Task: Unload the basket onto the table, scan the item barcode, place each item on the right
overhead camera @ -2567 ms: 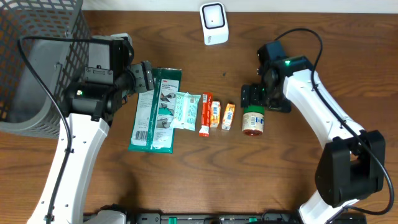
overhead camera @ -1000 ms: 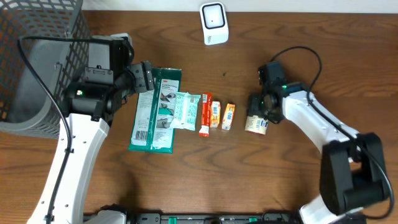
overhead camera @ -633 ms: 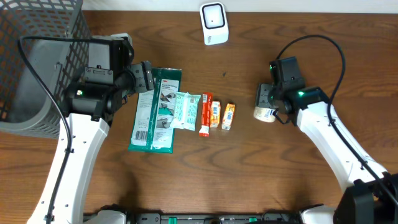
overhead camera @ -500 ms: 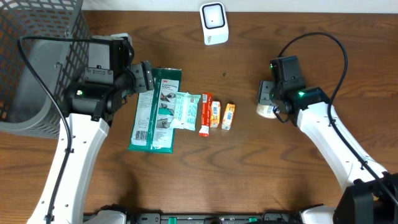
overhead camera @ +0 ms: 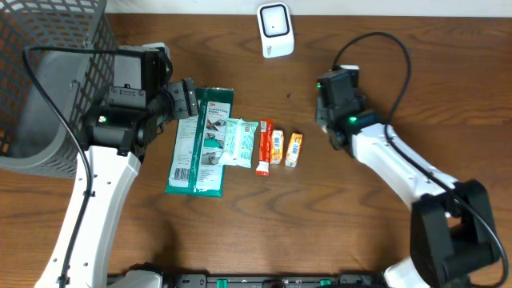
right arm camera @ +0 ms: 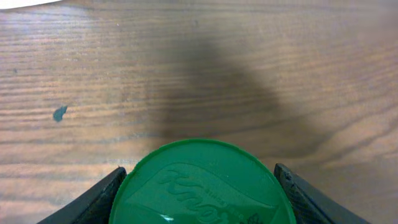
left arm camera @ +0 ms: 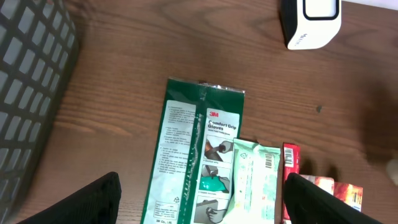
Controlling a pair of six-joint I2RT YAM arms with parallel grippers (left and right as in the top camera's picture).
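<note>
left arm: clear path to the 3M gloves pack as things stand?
Probably yes. The left gripper is open beside the upper end of the gloves pack, with nothing between them. Only the pale green packet overlaps the pack's right side. The right gripper, holding the jar, is well away.

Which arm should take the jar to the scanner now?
Right. The right gripper grips the jar, close to the scanner; the left gripper hangs open over the glove pack, farther away.
</note>
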